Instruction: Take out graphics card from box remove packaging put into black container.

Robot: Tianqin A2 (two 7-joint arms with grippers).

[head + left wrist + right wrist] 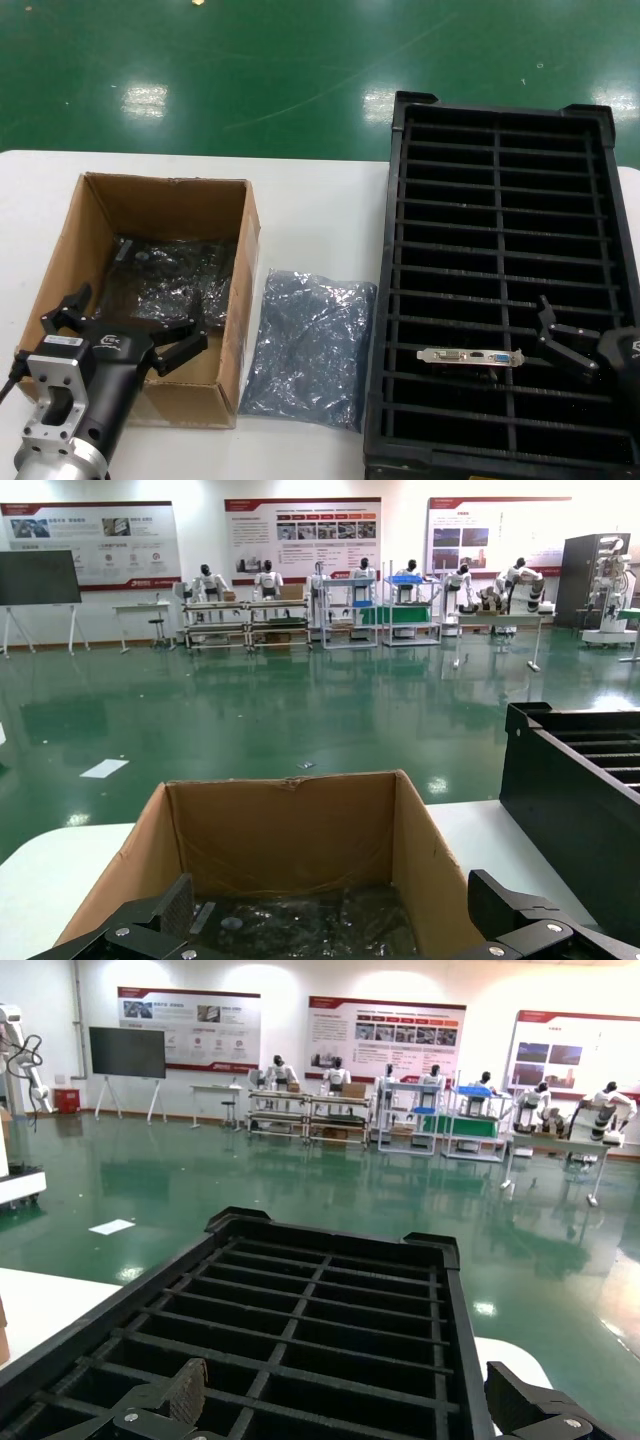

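Graphics card (470, 356): stands on edge in a slot of the black container (505, 130), in the left column, toward the near end; only its silver bracket with a white port and a blue port shows, the board below being sunk in the slot.
Black container: large slotted tray on the right part of the white table (310, 200), two columns of narrow slots running from near to far; apart from the card its slots look bare.
Box (70, 225): brown cardboard, open at the top, on the left part of the table, well apart from the container.
Box contents (165, 275): a crinkled grey plastic bag lies on the box floor; whether a card is inside it cannot be told.
Packaging (310, 345): shiny grey crinkled bag lying flat on the table between box and container, just beside the box's right wall.
Left gripper (125, 325): over the near end of the box, fingers spread wide, holding nothing; in the left wrist view its fingertips (180, 905) frame the box interior.
Right gripper (557, 338): over the container's right column near the near end, just right of the card's bracket and not touching it, fingers spread apart and holding nothing.
Background: green floor (250, 70) beyond the table.
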